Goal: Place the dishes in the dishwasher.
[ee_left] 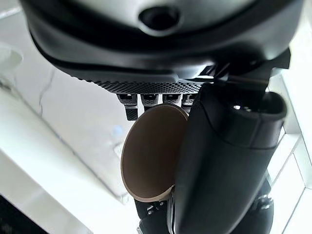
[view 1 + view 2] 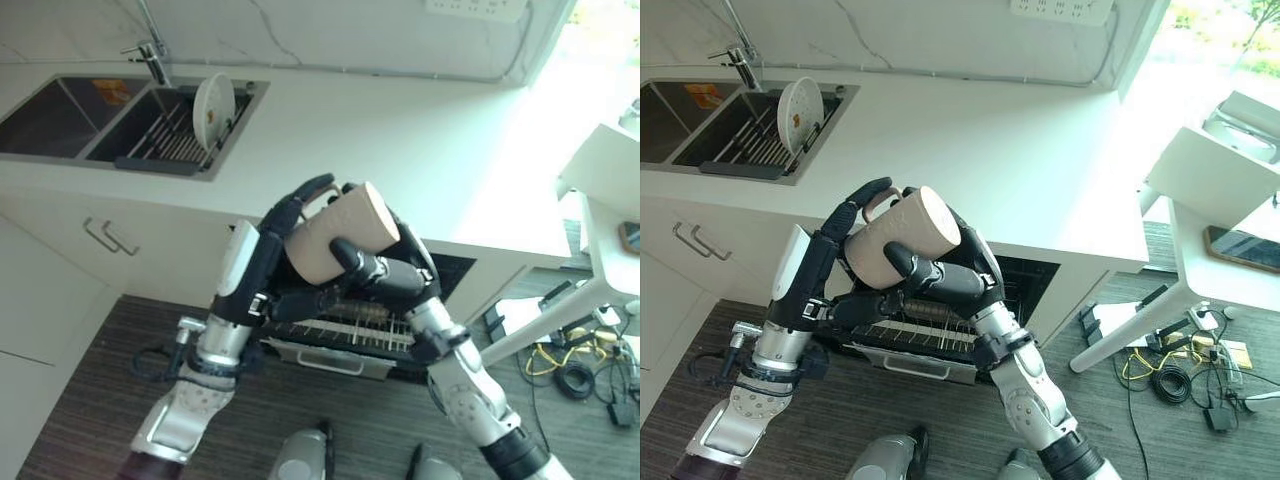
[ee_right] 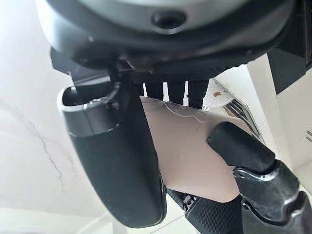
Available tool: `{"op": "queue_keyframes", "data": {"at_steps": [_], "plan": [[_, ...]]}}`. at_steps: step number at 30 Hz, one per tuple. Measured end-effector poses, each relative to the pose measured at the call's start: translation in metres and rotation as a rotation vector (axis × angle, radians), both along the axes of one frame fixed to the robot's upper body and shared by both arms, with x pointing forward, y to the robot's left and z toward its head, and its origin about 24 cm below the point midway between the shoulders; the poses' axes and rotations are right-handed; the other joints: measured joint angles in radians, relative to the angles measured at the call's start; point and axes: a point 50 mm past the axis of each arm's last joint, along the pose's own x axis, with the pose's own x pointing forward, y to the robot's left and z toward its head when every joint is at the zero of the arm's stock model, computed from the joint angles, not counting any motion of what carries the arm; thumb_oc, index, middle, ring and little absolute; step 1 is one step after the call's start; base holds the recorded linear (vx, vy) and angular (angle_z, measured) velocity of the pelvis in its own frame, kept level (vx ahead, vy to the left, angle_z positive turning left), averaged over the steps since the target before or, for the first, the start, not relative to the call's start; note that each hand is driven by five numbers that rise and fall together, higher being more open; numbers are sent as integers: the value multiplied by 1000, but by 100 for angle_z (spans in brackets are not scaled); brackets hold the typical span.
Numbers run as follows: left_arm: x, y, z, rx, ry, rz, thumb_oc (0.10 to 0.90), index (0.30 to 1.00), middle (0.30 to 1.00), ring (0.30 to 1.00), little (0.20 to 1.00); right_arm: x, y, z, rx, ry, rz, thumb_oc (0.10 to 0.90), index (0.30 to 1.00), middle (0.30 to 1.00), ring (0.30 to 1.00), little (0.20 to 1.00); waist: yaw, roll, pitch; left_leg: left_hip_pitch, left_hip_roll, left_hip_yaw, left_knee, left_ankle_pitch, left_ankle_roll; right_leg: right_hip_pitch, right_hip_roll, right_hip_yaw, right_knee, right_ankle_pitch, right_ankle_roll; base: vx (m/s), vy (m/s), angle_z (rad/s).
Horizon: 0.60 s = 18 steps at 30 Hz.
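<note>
A round white plate (image 2: 213, 108) stands upright in the dark sink rack (image 2: 165, 140). My left hand (image 2: 262, 262) and right hand (image 2: 385, 272) both curl around the beige ceramic mug (image 2: 338, 243), held on its side above the pulled-out dishwasher rack (image 2: 340, 331) below the white countertop (image 2: 1030, 160).

Silver-grey arms, each ending in a dark robot hand (image 2: 385, 275).
</note>
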Motion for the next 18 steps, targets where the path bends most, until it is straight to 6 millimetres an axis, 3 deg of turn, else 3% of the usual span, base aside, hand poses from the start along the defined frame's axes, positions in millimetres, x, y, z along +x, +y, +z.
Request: {"op": "queue_keyframes", "data": {"at_steps": [5, 10, 18], "plan": [[9, 4, 1, -103, 261, -216, 800, 900, 900, 900, 900, -2, -10, -9, -15, 42, -40, 400, 300, 300, 300, 300, -7, 25, -15, 1, 6, -1, -12, 11, -6, -12, 6, 2, 17, -5, -7, -1, 0, -1], [15, 9, -16, -402, 585, -485, 800, 900, 900, 900, 900, -6, -30, -18, -103, 47, -67, 400, 300, 300, 300, 300, -16, 33, -20, 18, 3, 6, -27, 16, -6, -9, 5, 9, 21, -5, -8, 14, 31, -4], [14, 25, -19, -417, 653, -544, 800, 900, 900, 900, 900, -7, -32, -18, -115, 30, -48, 400, 300, 300, 300, 300, -12, 38, -25, 20, 2, 5, -33, 21, -5, -11, 1, 8, 25, -8, -11, 2, 2, 0]]}}
